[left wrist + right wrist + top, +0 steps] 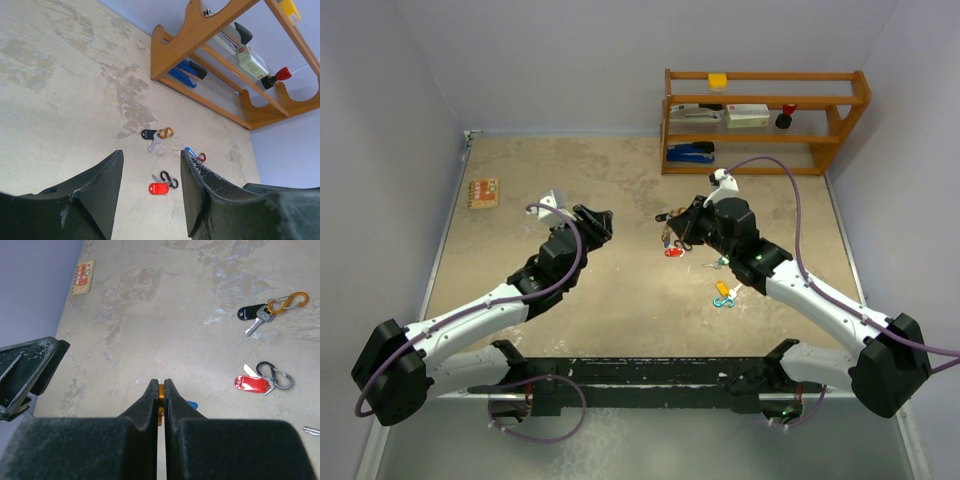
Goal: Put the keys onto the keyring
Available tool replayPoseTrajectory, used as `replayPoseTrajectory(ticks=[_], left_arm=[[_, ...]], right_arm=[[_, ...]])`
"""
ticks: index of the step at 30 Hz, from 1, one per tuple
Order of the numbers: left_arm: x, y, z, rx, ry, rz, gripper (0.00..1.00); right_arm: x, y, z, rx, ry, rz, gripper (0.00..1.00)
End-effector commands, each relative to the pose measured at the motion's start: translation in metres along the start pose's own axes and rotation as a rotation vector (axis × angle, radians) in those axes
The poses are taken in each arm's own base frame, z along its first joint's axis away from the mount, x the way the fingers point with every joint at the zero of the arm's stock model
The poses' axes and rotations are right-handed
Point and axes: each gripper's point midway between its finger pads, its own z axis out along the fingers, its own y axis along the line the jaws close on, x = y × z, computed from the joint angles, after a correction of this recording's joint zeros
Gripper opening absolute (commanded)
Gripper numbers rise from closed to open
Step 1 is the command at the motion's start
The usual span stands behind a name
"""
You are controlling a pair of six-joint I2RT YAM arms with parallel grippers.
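We see the left fingers point(100, 190) spread apart, holding nothing, over the bench point(60, 100). The right fingers point(150, 400) are pressed together on a thin orange piece point(160, 407). Right of centre in the right wrist view lie 2 keys: the black-headed key point(249, 313), touching an orange clip point(287, 301), and the red-headed key point(251, 384), touching a black clip point(275, 375). In the top view, a yellow-headed key point(722, 289) lies lower in the frame.

Right wrist view, lower centre: orange piece point(160, 409) pinched between the right gripper's point(160, 384) closed fingers, only a thin edge visible. Blue bit point(193, 404) just beside it mostly hidden. Right edge: metal key point(311, 429) cut off. Top view, centre: keys point(674, 250) too small to separate.
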Motion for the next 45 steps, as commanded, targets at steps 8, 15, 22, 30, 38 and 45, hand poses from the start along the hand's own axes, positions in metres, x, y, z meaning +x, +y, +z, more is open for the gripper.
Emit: replayPoseTrajectory(ticks=[8, 15, 22, 30, 38, 45], left_arm=[[-0.014, 0.0, -0.003, -0.022, -0.037, -0.021, 0.47], [-0.017, 0.001, -0.004, -0.031, -0.042, -0.02, 0.46], [-0.017, 0.003, -0.004, -0.038, -0.038, -0.02, 0.46], [-0.013, 0.001, -0.001, -0.047, -0.016, -0.01, 0.47], [-0.012, 0.0, 0.001, -0.052, -0.005, -0.005, 0.47], [-0.013, 0.003, 0.001, -0.063, -0.005, 0.003, 0.5]], right_arm=[[0.019, -0.011, 0.01, 0.052, 0.098, -0.031, 0.0], [0.048, -0.034, 0.005, 0.123, 0.188, -0.038, 0.0], [0.079, -0.055, -0.017, 0.168, 0.279, -0.04, 0.0], [0.105, -0.073, -0.035, 0.193, 0.333, -0.034, 0.0], [0.119, -0.079, -0.033, 0.198, 0.371, -0.034, 0.0], [0.118, -0.078, -0.026, 0.193, 0.355, -0.032, 0.2]])
